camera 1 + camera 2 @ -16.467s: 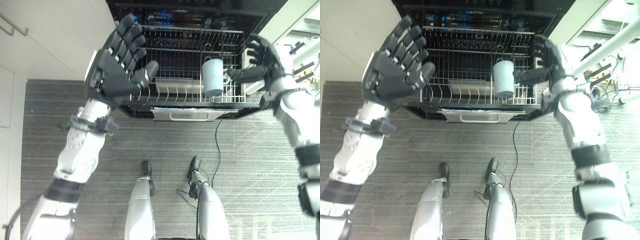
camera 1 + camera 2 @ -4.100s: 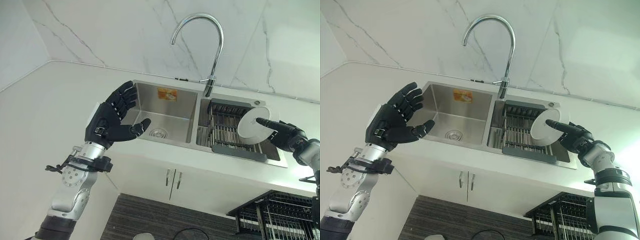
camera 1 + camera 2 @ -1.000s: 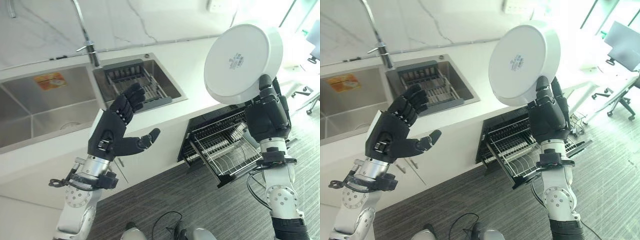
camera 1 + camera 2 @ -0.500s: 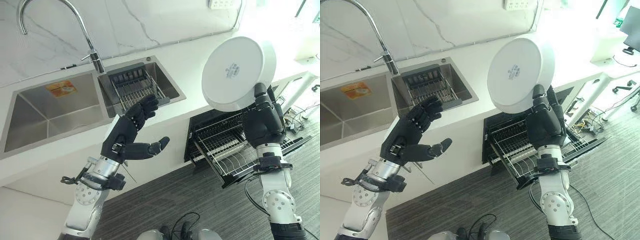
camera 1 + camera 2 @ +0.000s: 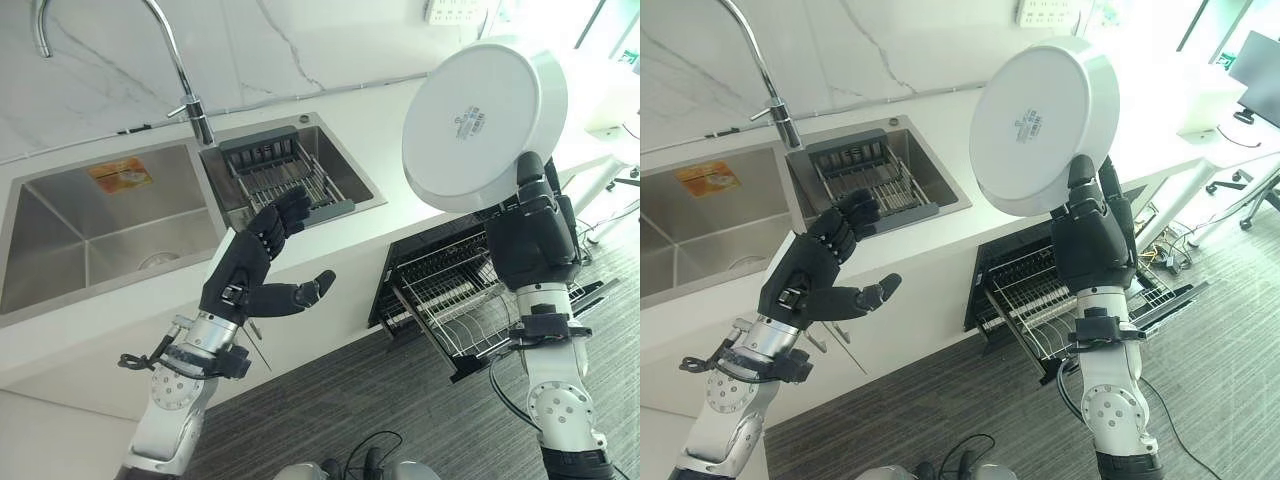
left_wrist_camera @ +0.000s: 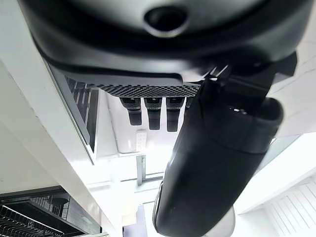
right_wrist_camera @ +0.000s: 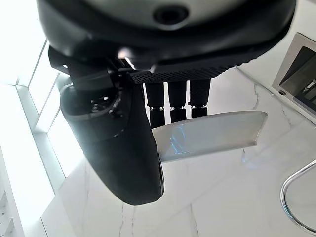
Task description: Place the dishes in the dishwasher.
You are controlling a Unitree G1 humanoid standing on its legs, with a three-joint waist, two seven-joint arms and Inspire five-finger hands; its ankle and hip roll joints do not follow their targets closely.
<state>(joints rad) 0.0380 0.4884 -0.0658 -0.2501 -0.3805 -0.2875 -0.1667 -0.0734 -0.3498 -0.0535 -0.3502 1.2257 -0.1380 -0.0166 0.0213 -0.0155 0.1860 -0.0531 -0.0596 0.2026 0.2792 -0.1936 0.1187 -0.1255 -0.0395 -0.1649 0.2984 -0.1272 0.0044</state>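
One white plate (image 5: 484, 123) pinched upper right by right hand (image 5: 531, 243); rim edge-on in wrist view. Left hand (image 5: 243, 277) spread, empty.

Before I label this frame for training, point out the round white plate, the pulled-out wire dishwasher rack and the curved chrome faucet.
Round white plate (image 5: 480, 120), left eye view, centre of its underside.
Wire dishwasher rack (image 5: 450, 300), left eye view, its wire floor.
Curved chrome faucet (image 5: 185, 75), left eye view, its upright neck.

You're looking at a plain white plate (image 5: 485, 125) gripped in the dark right hand (image 5: 531, 243), a white countertop (image 5: 400, 205) under grey-veined white marble wall (image 5: 300, 45), a steel sink (image 5: 100, 225), silver dishwasher racks (image 5: 450, 300), and grey-streaked flooring (image 5: 380, 390).
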